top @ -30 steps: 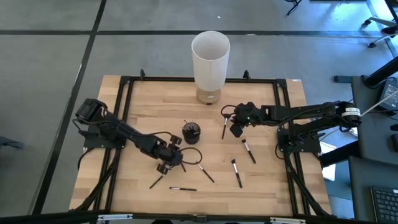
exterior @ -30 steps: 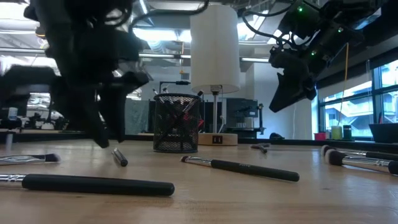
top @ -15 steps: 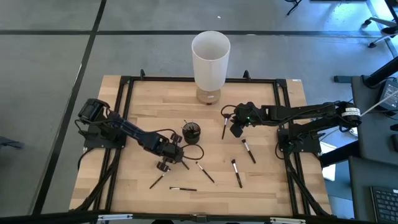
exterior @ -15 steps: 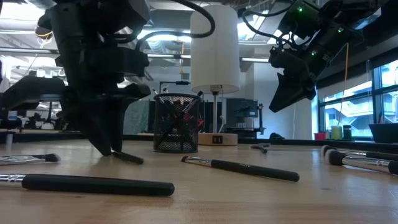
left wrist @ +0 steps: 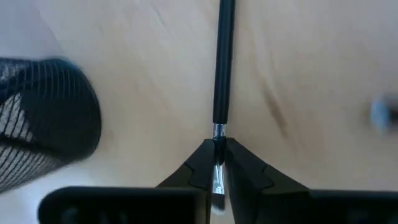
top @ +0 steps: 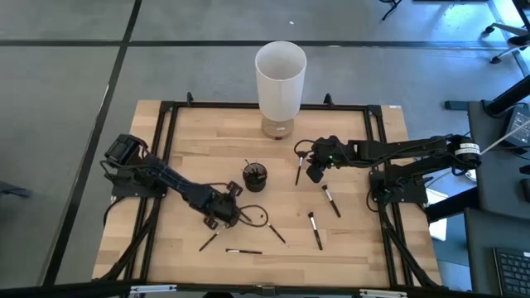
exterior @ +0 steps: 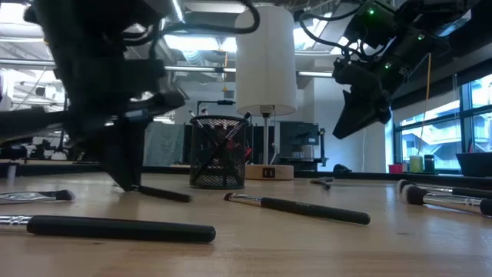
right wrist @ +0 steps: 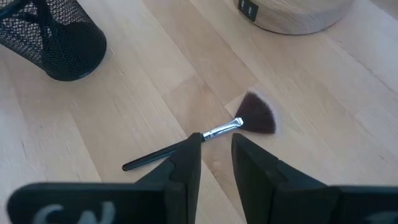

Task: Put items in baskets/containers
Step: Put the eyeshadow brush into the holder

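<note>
The left pincer [left wrist: 217, 163] is clenched on the ferrule end of a brush [left wrist: 222, 68] lying flat on the desk [top: 190, 149], its handle pointing straight away, the cup [top: 254, 176] just beside; the right pincer [right wrist: 216, 155], held released, hovers farther off.

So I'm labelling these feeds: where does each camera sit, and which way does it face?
High: overhead, straight down on the table and both arms.
Low: at tabletop height, looking level across at the mesh cup; arms enter from above.
Left wrist: past the left gripper, shut on a brush.
Right wrist: past the open right gripper at a fan brush.
All four show the mesh cup.
</note>
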### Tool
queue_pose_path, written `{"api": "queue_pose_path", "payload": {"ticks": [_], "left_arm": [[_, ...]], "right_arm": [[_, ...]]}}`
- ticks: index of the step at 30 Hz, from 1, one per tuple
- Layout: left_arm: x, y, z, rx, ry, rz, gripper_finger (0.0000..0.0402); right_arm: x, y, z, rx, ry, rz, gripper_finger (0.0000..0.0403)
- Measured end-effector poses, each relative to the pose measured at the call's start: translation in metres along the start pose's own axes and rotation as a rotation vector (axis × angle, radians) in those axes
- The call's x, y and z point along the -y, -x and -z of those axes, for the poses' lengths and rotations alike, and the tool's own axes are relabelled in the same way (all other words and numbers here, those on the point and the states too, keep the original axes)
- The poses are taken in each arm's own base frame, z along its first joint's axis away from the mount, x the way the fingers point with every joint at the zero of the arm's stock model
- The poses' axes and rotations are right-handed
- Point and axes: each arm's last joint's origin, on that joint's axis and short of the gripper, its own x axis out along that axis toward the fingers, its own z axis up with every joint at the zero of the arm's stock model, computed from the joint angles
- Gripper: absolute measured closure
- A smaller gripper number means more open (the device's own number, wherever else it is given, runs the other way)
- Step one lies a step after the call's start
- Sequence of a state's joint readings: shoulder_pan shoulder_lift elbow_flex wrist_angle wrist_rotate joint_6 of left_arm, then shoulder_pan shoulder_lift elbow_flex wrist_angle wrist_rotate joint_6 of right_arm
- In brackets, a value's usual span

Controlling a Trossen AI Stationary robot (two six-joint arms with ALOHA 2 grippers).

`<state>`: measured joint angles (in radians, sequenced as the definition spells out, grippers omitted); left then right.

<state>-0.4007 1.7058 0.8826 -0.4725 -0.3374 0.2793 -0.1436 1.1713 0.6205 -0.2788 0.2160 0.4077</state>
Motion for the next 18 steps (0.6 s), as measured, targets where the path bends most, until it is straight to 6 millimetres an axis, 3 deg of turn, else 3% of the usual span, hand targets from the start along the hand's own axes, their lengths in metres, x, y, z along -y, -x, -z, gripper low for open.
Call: {"api": "queue_pose_path", "payload": {"ticks": [10, 18], "left_arm": [[-0.011, 0.047, -0.04, -0.102, -0.373, -0.461, 0.0377], [-0.032, 0.068, -0.051, -0.356, -0.623, -0.751, 0.0376]], "right_arm": [[0.001, 0.0, 0.004, -0.032, -0.017, 0.014, 0.0313], [0.001, 0.0, 0.004, -0.031, -0.004, 0.013, 0.0313]]}}
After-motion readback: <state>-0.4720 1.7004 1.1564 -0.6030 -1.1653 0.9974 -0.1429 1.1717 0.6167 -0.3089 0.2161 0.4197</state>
